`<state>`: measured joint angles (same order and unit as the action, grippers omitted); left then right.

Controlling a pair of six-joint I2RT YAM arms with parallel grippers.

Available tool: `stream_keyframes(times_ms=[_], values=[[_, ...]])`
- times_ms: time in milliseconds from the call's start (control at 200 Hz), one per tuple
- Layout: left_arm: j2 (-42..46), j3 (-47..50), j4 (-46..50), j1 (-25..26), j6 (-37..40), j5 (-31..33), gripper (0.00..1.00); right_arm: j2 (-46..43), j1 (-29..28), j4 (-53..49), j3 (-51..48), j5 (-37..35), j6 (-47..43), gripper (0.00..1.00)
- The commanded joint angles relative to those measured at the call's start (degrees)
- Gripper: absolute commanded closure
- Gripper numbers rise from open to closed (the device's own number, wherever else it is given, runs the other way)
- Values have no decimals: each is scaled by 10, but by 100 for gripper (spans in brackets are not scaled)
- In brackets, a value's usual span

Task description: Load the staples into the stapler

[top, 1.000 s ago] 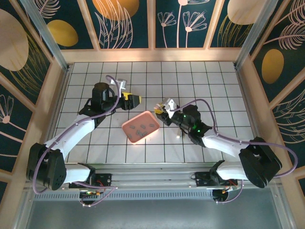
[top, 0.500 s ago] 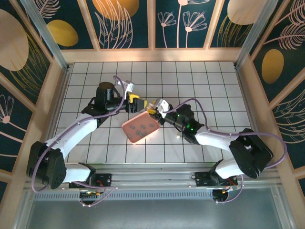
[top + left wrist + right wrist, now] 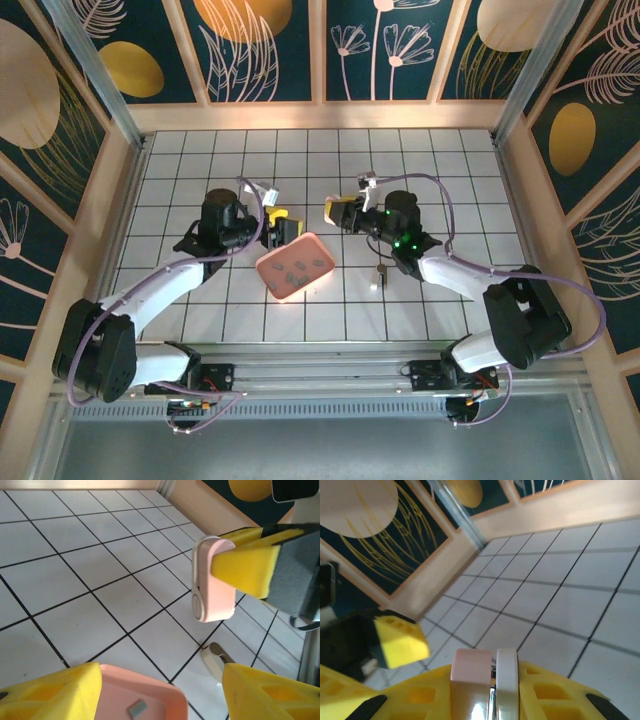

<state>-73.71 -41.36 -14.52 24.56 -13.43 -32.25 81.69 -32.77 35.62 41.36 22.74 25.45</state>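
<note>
R gripper [image 3: 335, 211] lifted stapler [image 3: 212, 582] away from tray [image 3: 281, 287].

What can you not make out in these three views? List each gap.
Top view: the staples in the tray are too small to count.
Left wrist view: the bottom edge cuts off most of the tray.
Right wrist view: the right gripper hides the stapler below its end; its magazine's state is unclear.

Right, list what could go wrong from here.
1. The right gripper pinches the stapler in mid-air; a push could twist it or knock it loose.
2. The staples in the pink tray are tiny; the open left gripper may fumble or scatter them.
3. Both grippers hang close together by the tray's far edge, so they might collide.
</note>
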Motion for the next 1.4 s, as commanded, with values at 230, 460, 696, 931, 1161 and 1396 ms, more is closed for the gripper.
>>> stream_keyframes(times_ms=[230,460,696,931,1161,1396], values=[[14,68,-215,46,114,10,38,-14,-15,75,-18,38,197,74],[-7,66,-260,63,101,15,34,-7,-32,104,-19,16,202,74],[-34,52,-275,78,90,6,31,-9,-42,119,-23,-2,198,74],[-53,44,-316,84,50,22,35,-12,-51,121,-24,-13,190,74],[-65,30,-311,89,45,40,43,-14,-55,129,-26,-18,190,74],[-69,26,-301,90,48,49,52,-15,-62,133,-28,-22,190,75]])
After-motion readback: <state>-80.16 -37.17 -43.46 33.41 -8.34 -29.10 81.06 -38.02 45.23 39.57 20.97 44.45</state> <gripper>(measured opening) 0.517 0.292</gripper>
